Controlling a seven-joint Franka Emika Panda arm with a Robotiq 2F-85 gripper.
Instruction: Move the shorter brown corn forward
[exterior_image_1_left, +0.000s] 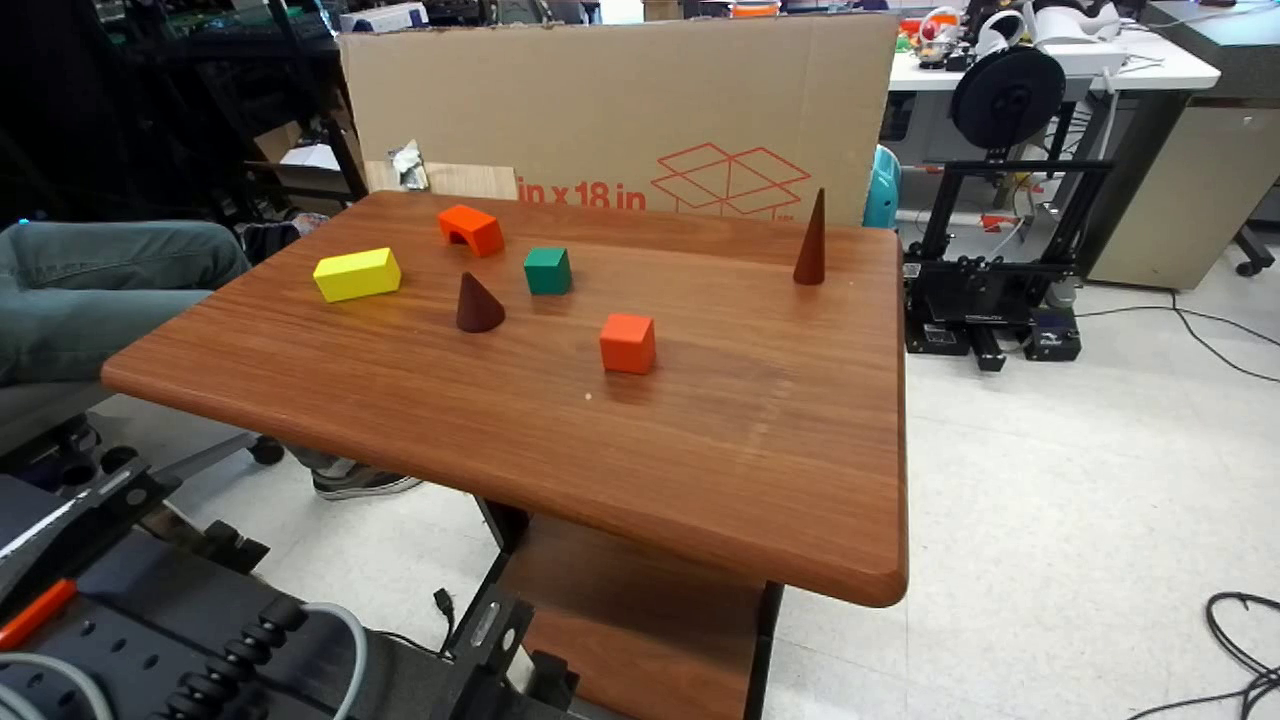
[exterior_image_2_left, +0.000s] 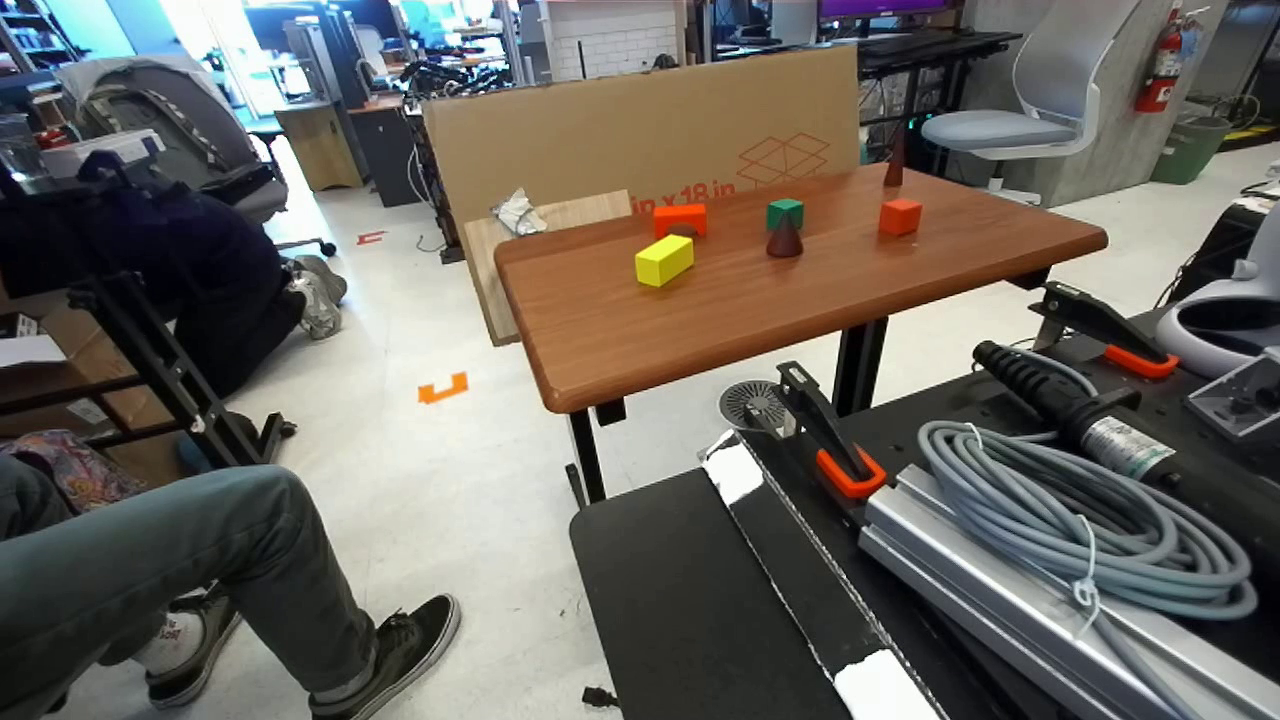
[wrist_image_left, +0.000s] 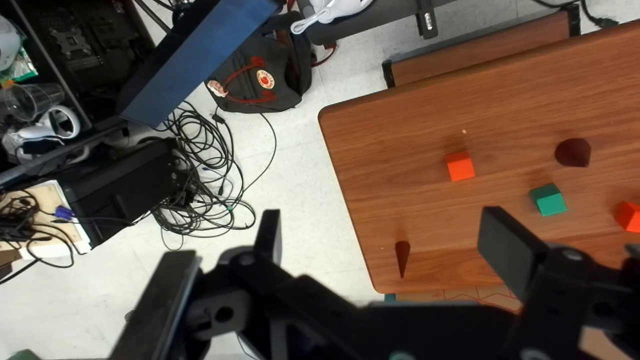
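In the wrist view the gripper (wrist_image_left: 382, 230) is being held wide, and both floor (wrist_image_left: 310, 215) and wooden table (wrist_image_left: 415, 200) are being seen between its fingers (wrist_image_left: 505, 250). The shorter brown cone (exterior_image_1_left: 480, 307) is being supported upright on the table, near the green cube (exterior_image_1_left: 548, 272) but separated from it by a strip of tabletop. In an exterior view the shorter brown cone is being shown in front of the green cube and to its left; in an exterior view the green cube is being partly covered by the shorter brown cone (exterior_image_2_left: 785, 243). In an exterior view the orange cube (exterior_image_1_left: 628, 345) is being shown in front of the green cube and to its right. The taller brown cone (exterior_image_1_left: 811, 245), also upright, is being seen well to its right, the orange arch (exterior_image_1_left: 480, 228) behind it and to its left, and the yellow block (exterior_image_1_left: 357, 276) well to its left. Behind the green cube, past the table's far edge, a cardboard panel (exterior_image_1_left: 600, 110) is being shown.
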